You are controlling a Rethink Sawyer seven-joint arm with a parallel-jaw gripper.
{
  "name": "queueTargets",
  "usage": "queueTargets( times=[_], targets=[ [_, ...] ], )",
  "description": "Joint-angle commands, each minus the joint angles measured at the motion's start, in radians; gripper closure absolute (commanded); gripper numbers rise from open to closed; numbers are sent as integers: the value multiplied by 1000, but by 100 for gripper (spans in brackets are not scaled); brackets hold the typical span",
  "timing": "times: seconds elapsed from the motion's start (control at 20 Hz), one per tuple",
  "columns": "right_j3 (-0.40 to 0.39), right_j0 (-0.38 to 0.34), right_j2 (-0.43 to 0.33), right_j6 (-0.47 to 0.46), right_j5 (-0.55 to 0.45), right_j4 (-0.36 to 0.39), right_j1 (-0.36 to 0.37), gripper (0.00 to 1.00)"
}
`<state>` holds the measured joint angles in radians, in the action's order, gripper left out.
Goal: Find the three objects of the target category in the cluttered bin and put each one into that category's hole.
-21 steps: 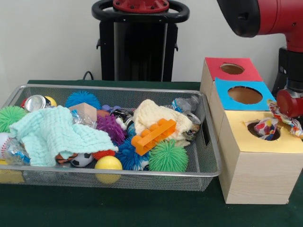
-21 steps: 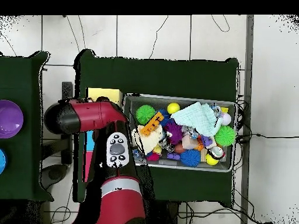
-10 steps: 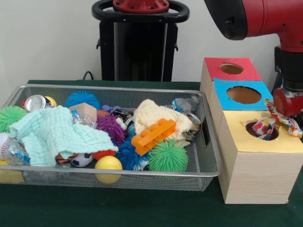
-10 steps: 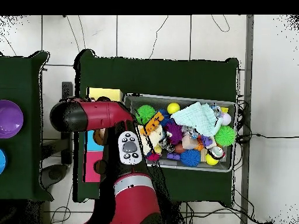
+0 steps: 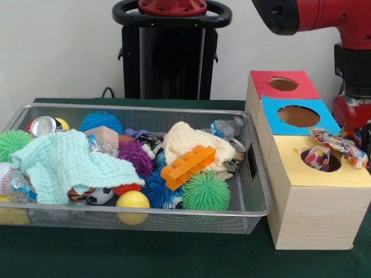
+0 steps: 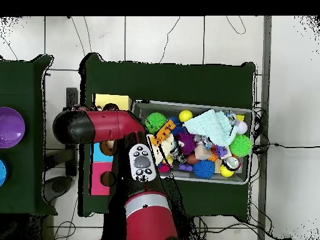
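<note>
Arm: the red arm (image 5: 324, 14) reached in from the top right of the front view and dropped down beside the box, at the right edge.
Gripper: the gripper (image 5: 355, 119) hung just right of the yellow section, with the end of the patterned rag in its hold; how far its jaws were open or closed, I could not tell.
Rag: the patterned rag (image 5: 330, 149) lay draped over the rim of the hole in the yellow top (image 5: 316, 174), part of it down inside, part trailing off to the right.
Box: the wooden box (image 5: 301, 214) stood right of the bin, with a blue top (image 5: 298, 116) and a red top (image 5: 284, 84) behind the yellow one, both holes empty.
Bin: the wire bin (image 5: 255, 205) was crowded with a mint cloth (image 5: 69, 165), a cream cloth (image 5: 185, 142), an orange brick (image 5: 188, 166), a green spiky ball (image 5: 206, 191) and a yellow ball (image 5: 133, 200).
Overhead: the arm (image 6: 94, 127) covered the box, beside the bin (image 6: 194, 106).
</note>
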<state>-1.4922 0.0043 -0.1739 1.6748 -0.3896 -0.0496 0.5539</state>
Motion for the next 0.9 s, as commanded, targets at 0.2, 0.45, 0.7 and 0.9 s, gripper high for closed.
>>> queueTargets(
  times=[0.2,0.45,0.7,0.9],
  targets=[
    [-88,-46,34,105,-145,17,68,100],
    [-91,-31,78,101,-145,46,76,100],
    [-73,-7,124,110,-175,55,80,100],
    [-85,-12,127,96,-175,60,87,100]
  ],
)
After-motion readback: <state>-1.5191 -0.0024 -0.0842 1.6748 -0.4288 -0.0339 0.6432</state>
